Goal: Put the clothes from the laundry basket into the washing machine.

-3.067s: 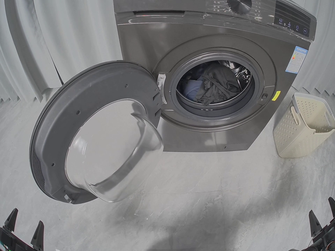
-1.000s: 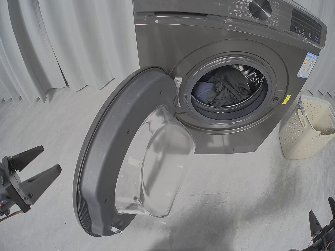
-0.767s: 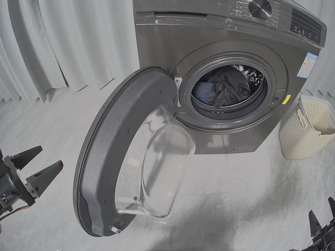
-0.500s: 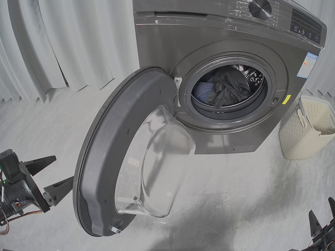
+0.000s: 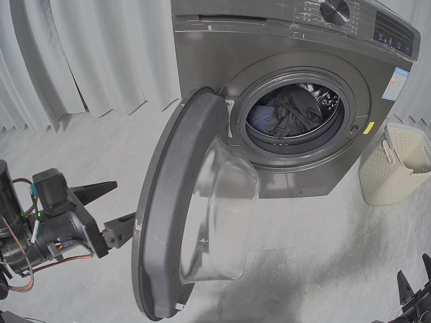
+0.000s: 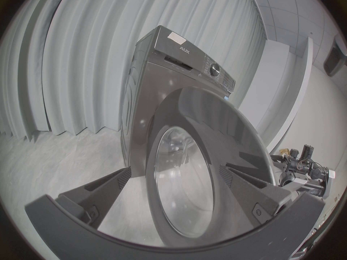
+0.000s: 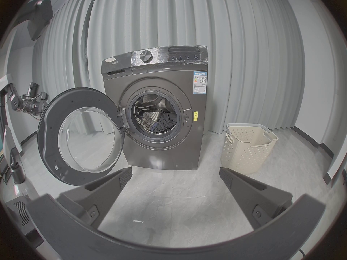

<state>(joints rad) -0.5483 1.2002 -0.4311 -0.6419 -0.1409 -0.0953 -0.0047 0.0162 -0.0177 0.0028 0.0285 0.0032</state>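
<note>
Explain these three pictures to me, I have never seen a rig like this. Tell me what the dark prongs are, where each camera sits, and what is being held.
This is a two-armed robot. One picture comes from a camera on its head; the other two from cameras on its wrists, so the dark prongs there are gripper fingers. Before it stands a washing machine, its round door swung open, dark clothes in the drum. A cream laundry basket on the floor beside it looks empty. The left gripper is open at the door's outer side, one finger seemingly touching the rim. The right gripper is open, low, away from everything. Nothing is held.
</note>
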